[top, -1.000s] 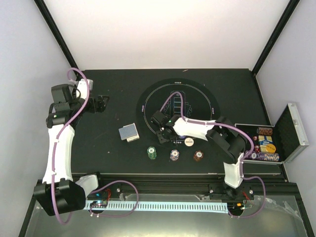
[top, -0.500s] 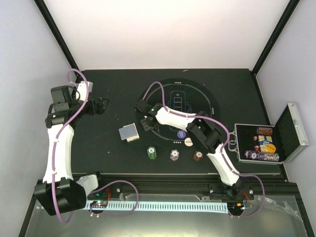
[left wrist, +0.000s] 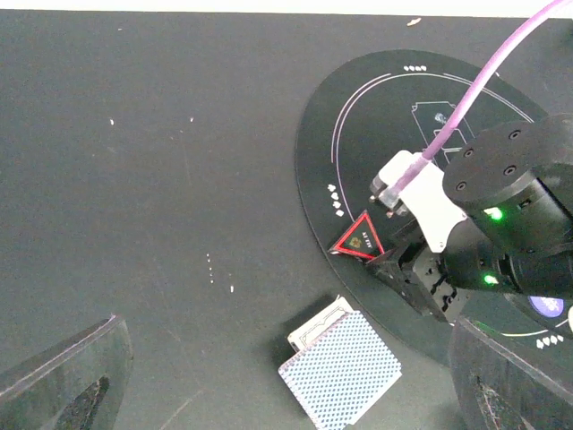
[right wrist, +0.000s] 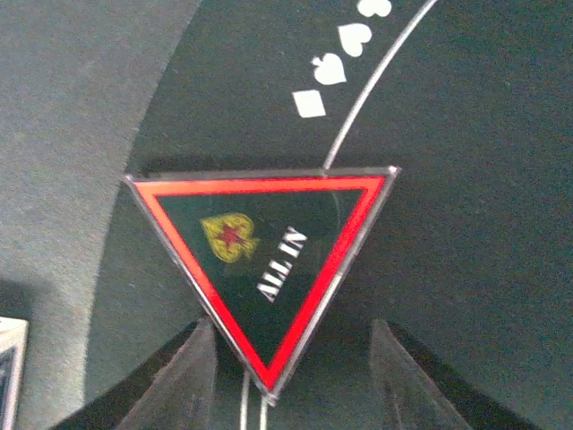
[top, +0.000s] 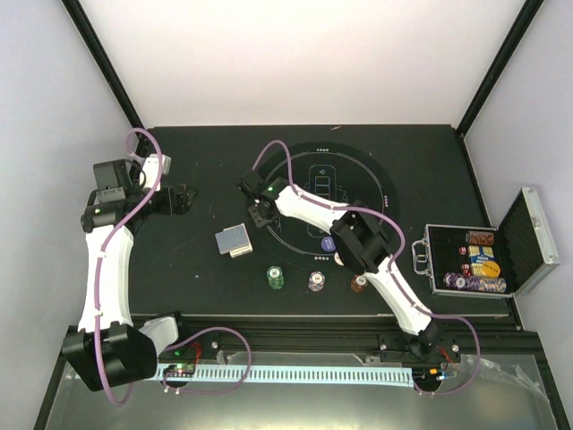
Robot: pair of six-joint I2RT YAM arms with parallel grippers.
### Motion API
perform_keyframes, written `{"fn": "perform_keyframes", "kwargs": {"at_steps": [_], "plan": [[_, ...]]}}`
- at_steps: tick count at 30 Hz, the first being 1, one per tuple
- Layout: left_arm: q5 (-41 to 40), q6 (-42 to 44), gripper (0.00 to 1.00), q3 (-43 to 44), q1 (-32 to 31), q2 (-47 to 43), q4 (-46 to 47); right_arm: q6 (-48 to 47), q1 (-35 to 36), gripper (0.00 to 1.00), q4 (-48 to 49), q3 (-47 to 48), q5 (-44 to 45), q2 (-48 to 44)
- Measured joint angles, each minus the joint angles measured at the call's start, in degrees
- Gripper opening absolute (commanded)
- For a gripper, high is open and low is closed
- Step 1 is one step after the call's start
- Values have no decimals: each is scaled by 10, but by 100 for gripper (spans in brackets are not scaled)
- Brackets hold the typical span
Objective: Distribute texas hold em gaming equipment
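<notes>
Right gripper [right wrist: 291,358] spread, empty, straddling ALL IN triangle [right wrist: 269,251] at its 6 o'clock tip. Left gripper [left wrist: 286,363] spread, idle. Risk: closing pinches the tip only, so the flat triangle skids away.

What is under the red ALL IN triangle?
The red triangle marker lies flat on the round black mat, covering a stretch of its white arc line, which reappears at the lower tip. Nothing else shows beneath it. The right gripper, open, straddles that tip.
</notes>
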Motion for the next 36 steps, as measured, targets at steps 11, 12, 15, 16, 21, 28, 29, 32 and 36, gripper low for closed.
{"fn": "perform_keyframes", "kwargs": {"at_steps": [11, 12, 15, 16, 21, 28, 29, 32, 36], "plan": [[8, 26, 99, 44, 0, 14, -34, 17, -18, 71, 16, -250, 19, -234], [9, 28, 99, 46, 0, 15, -35, 22, -23, 71, 24, -283, 19, -267], [12, 30, 99, 46, 0, 15, -40, 36, -45, 67, 38, -387, 19, -357], [13, 30, 99, 46, 0, 15, -40, 39, -53, 66, 45, -416, 18, -374], [23, 30, 99, 50, 0, 17, -44, 51, -79, 65, 55, -532, 15, -411], [42, 31, 99, 68, 0, 25, -48, 53, -80, 58, 70, -588, -4, -429], [42, 31, 99, 69, 0, 27, -49, 53, -80, 57, 75, -589, -8, -429], [43, 31, 99, 71, 0, 31, -50, 50, -80, 54, 84, -590, -15, -428], [43, 31, 99, 71, 0, 36, -50, 46, -81, 48, 97, -590, -23, -423]]}}
